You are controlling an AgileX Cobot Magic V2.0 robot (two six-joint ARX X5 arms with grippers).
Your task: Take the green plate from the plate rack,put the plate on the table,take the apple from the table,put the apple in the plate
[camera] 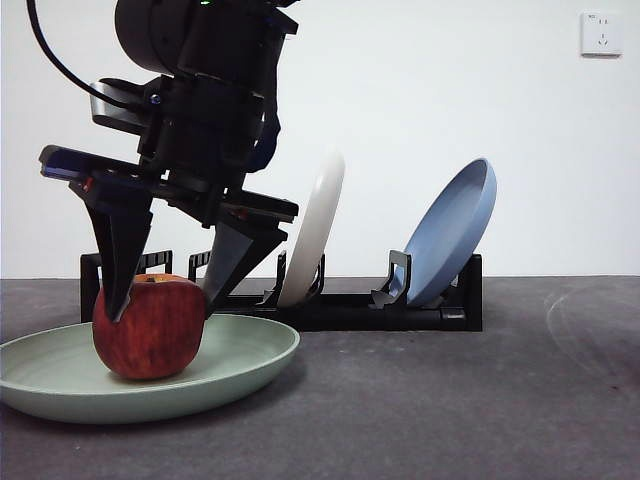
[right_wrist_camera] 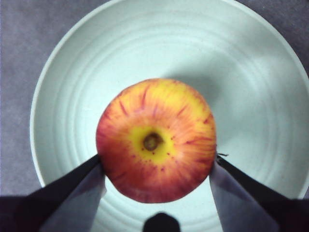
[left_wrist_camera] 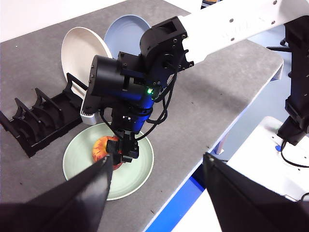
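Note:
The red apple (camera: pixel 150 330) (right_wrist_camera: pixel 154 140) sits upright in the middle of the green plate (camera: pixel 240 360) (right_wrist_camera: pixel 251 72), which lies flat on the table (camera: pixel 450 400) in front of the plate rack (camera: pixel 350 310). My right gripper (camera: pixel 165 295) (right_wrist_camera: pixel 157 159) reaches down from above, its two jaws pressed against opposite sides of the apple. From high above, the left wrist view shows that arm over the plate (left_wrist_camera: pixel 135 174) and apple (left_wrist_camera: pixel 102 147). My left gripper (left_wrist_camera: pixel 157 169) hangs well above the table's near edge, jaws wide apart and empty.
A cream-white plate (camera: pixel 315 225) and a blue plate (camera: pixel 450 230) lean in the right half of the rack behind the green plate. The rack's left slots (left_wrist_camera: pixel 38 121) hold nothing. The table's edge (left_wrist_camera: pixel 193 164) runs close beside the green plate.

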